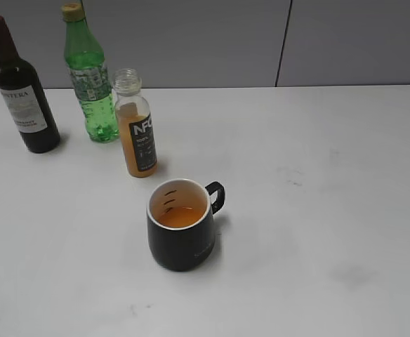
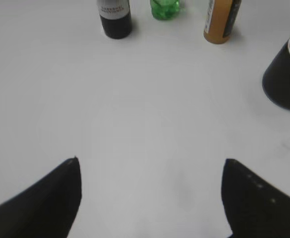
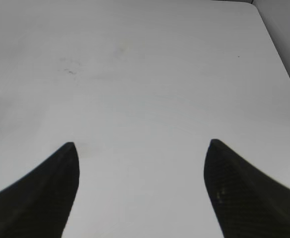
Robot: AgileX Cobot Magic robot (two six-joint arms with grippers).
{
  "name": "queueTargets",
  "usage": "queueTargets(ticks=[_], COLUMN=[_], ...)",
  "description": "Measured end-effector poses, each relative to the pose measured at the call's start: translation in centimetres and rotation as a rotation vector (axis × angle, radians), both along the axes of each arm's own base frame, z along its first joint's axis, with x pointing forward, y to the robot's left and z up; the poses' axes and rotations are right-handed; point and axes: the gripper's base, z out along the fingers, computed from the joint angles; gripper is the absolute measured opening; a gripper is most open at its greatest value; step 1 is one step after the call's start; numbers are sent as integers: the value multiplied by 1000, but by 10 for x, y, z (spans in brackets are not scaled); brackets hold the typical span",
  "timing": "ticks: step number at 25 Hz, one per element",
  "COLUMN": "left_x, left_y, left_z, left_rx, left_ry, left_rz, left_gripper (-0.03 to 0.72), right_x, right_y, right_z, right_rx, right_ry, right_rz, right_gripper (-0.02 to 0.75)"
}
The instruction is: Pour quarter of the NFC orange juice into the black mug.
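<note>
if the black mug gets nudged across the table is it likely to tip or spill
Probably not tip: the squat matte black mug looks about as wide at its base as at its rim. Spilling seems unlikely with a gentle push, since the orange liquid sits well below the rim. A push on its loop handle would likely turn it rather than slide it.

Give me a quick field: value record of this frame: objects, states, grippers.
juice bottle: upright, uncapped, part full of orange liquid, behind the mug
black mug: upright, orange liquid inside, handle to the right
green bottle: upright, yellow cap on, left of the juice bottle
wine bottle: upright, far left
table: white, a few faint smudges
left gripper: open, holding nothing, over bare table
right gripper: open, holding nothing, over bare table
</note>
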Motion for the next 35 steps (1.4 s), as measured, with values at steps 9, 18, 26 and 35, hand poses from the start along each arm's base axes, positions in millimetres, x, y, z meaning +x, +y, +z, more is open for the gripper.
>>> queueTargets(ticks=[9, 18, 26, 35], left_x=[-13, -13, -13, -21], left_y=[4, 4, 4, 5], left_z=[-25, -25, -25, -25], left_rx=[-43, -47, -44, -39], left_ry=[-85, -93, -95, -145], left_rz=[-7, -8, 77, 324], left_gripper=[664, 578, 460, 395], right_x=[0, 0, 0, 0], right_y=[0, 0, 0, 0], right_z=[0, 0, 0, 0], right_rx=[0, 0, 0, 0], right_ry=[0, 0, 0, 0], right_rz=[0, 0, 0, 0], right_gripper=[594, 594, 594, 594])
